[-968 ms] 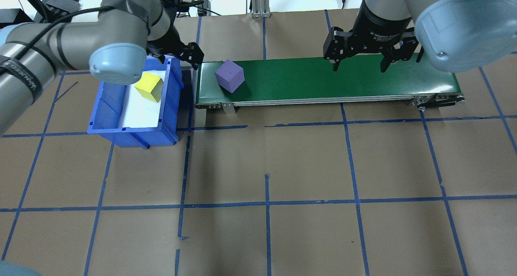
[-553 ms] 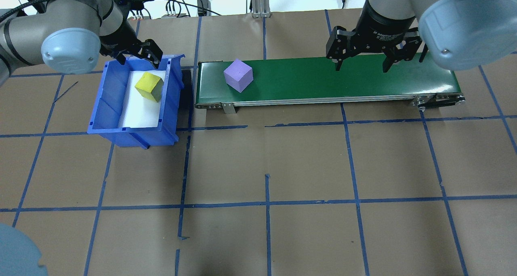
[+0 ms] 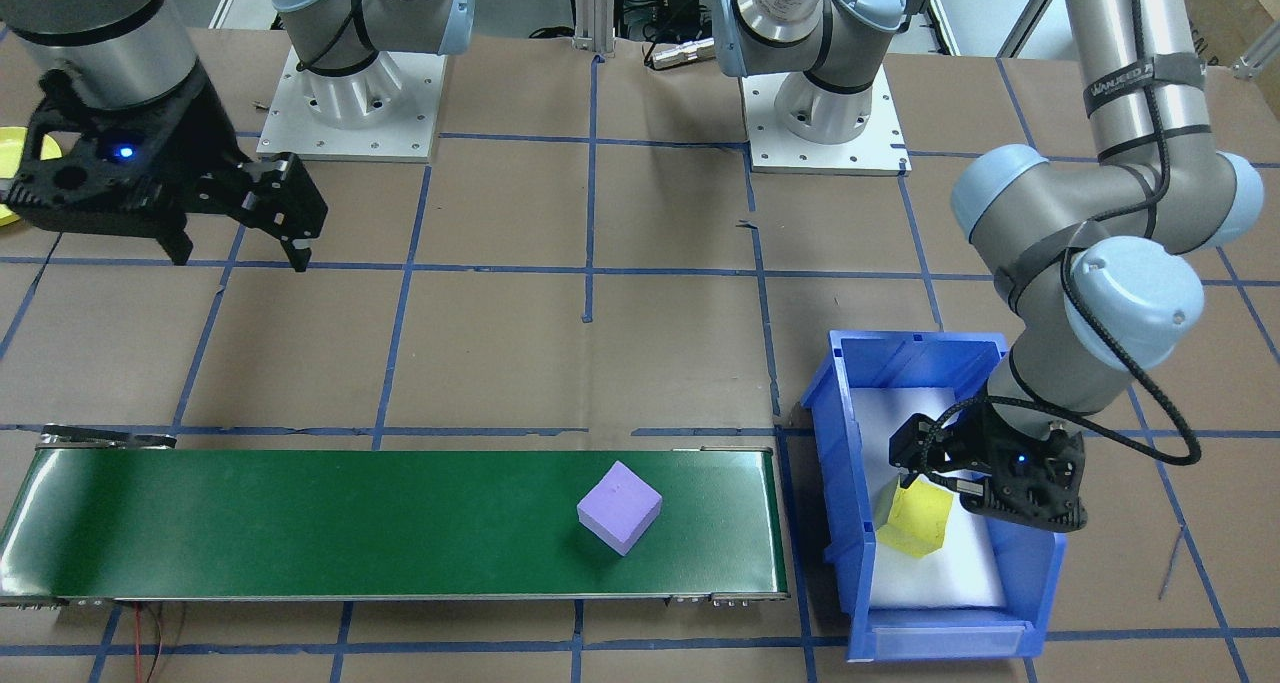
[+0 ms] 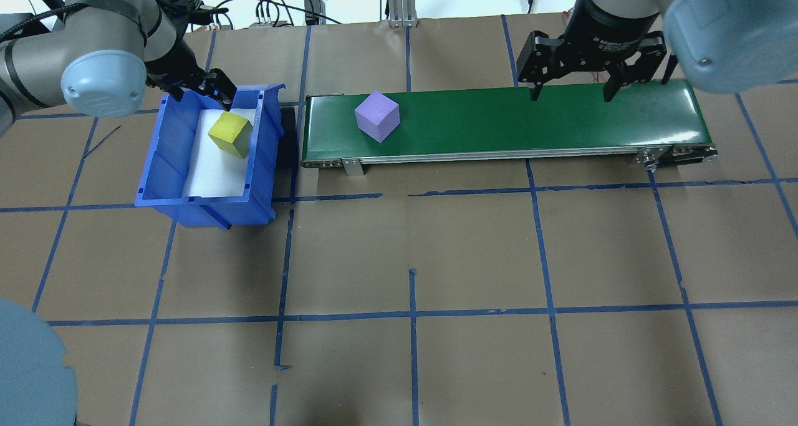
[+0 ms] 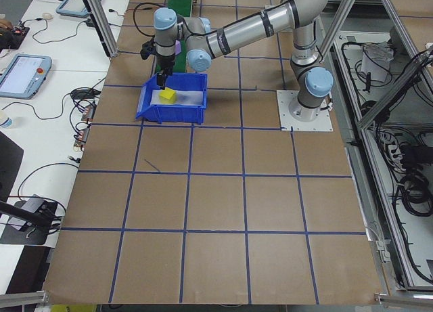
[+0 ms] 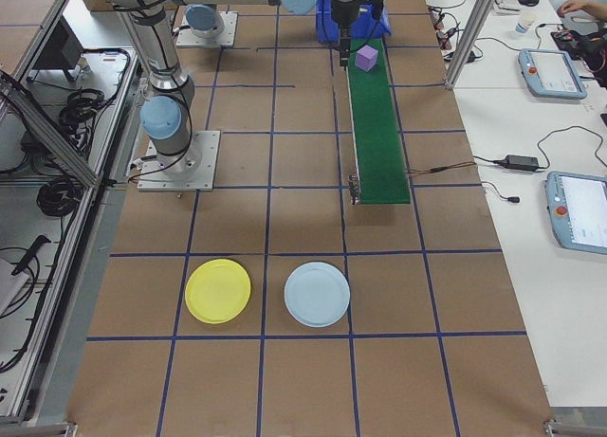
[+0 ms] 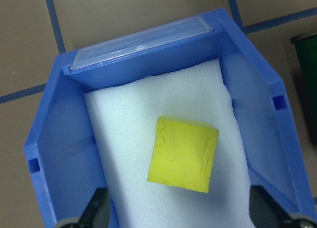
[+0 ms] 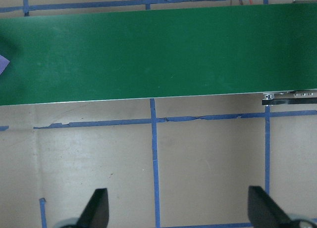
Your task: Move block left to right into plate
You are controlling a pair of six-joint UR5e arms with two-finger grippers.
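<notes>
While lying on the green conveyor belt (image 4: 499, 123) near its left end, sitting tilted and well apart from both pincers: purple block (image 4: 376, 115). Hovering over the bare bench just in front of the belt's right half, far to the right of that block, fingers spread wide and holding nothing: right pincer (image 4: 568, 95). Hanging over the middle of the blue bin (image 4: 163, 158), about above the yellow block (image 4: 229, 133) lying on the bin's white foam, fingers parted wide with nothing between them: left pincer (image 4: 202, 95). Reaching in from the left with the elbow bent and the wrist pointing down into the bin: left arm (image 4: 93, 58). Coming down steeply from the upper right, wrist vertical: right arm (image 4: 704, 33). Resting on the brown bench (image 6: 313, 380) well beyond the belt's right end, beside a pale blue plate (image 6: 318, 294): yellow plate (image 6: 218, 290).
</notes>
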